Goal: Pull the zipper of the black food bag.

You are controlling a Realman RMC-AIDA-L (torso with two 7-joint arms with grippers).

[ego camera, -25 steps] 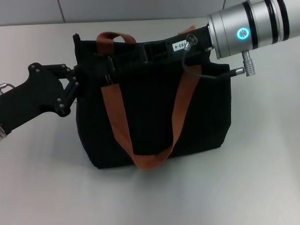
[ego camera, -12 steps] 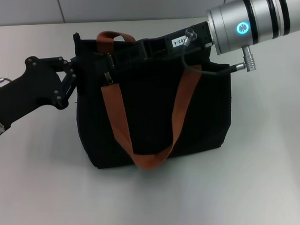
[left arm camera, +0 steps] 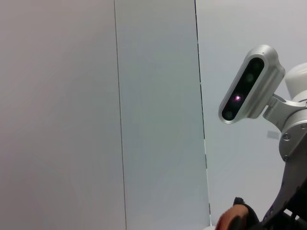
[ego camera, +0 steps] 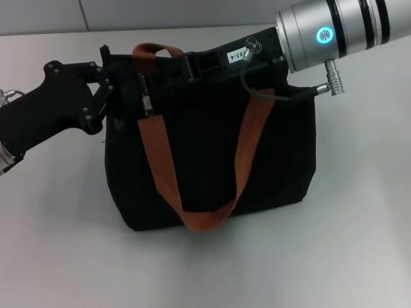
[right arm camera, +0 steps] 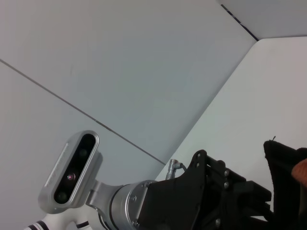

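Observation:
The black food bag [ego camera: 212, 160] stands upright in the middle of the white table, one rust-orange strap [ego camera: 158, 162] hanging over the front. My left gripper [ego camera: 112, 90] is shut on the bag's upper left end. My right gripper [ego camera: 149, 85] reaches in from the right along the bag's top edge. It is open near the left end of the top. The zip track is hidden under the right gripper's body. The right wrist view shows the bag's corner [right arm camera: 283, 163] beside the left arm.
The white table [ego camera: 357, 243] surrounds the bag, with a grey wall [ego camera: 187, 6] behind it. A cable loop [ego camera: 257, 91] hangs from the right wrist over the bag's top. The other arm's wrist camera shows in the left wrist view [left arm camera: 247, 86] and the right wrist view [right arm camera: 72, 167].
My right gripper has moved left along the bag's top. My left gripper has risen and shifted slightly toward the bag's upper corner.

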